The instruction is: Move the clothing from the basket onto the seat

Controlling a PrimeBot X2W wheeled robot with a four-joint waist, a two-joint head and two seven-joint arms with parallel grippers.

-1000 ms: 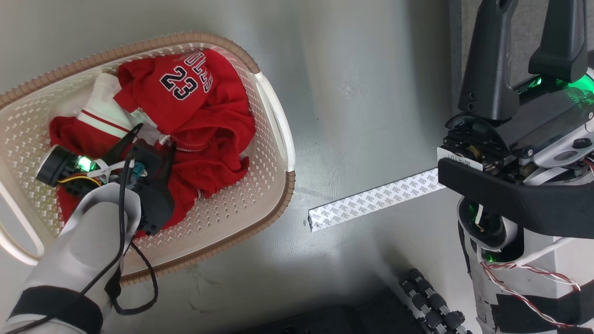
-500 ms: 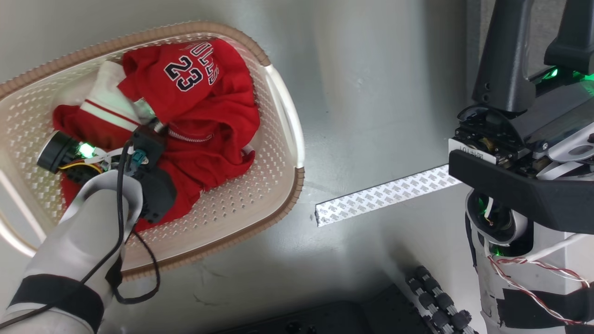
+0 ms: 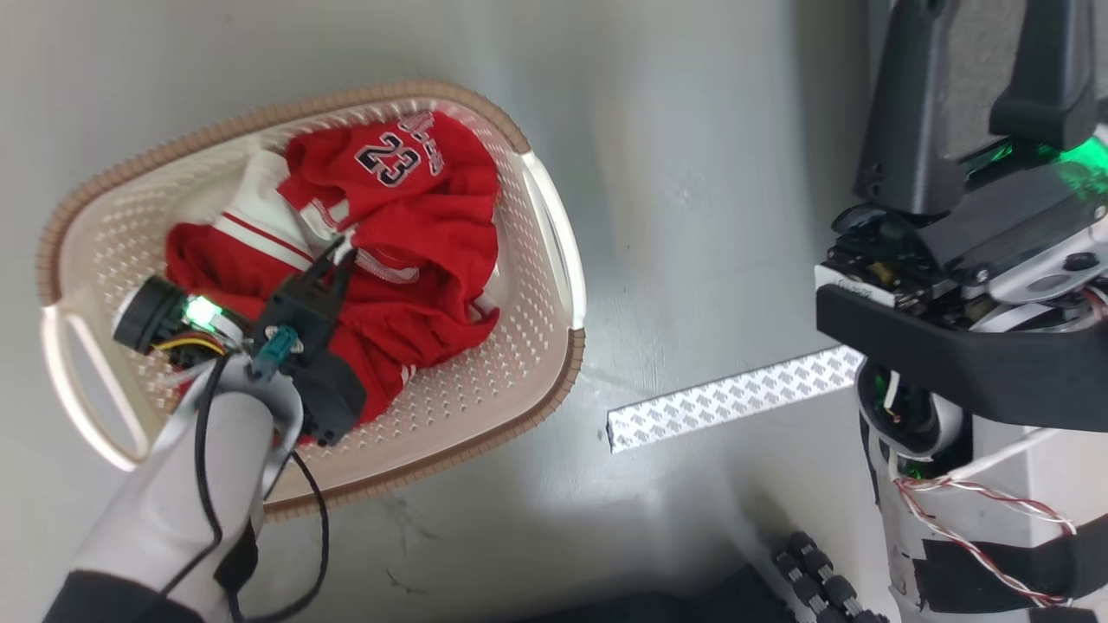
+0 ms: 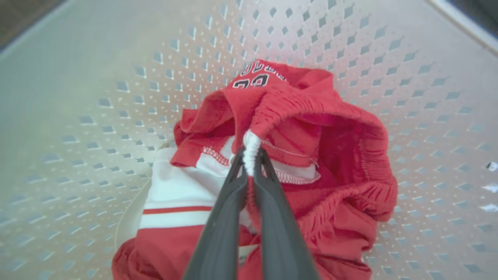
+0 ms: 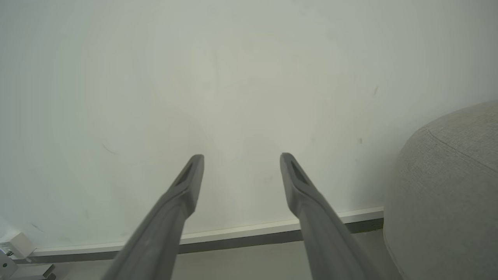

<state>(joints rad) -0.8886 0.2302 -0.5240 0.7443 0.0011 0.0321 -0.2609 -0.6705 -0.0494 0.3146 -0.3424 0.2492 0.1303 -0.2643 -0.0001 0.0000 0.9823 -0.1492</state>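
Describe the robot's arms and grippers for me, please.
The left gripper and right gripper each have two long, dark, tapering fingers. The left forearm is pale grey, with a black cable running along it and a green light glowing at the wrist.

On floor (image 3: 692, 173): basket (image 3: 541, 381) w/ clothing (image 3: 424, 260) in it; tape strip (image 3: 736, 398) to basket's R, not touching.

You have a white patterned tape strip (image 3: 731, 398) lying flat on the grey floor (image 3: 692, 199); from that floor rises a white wall (image 5: 194, 77) with a pale baseboard (image 5: 233, 233).
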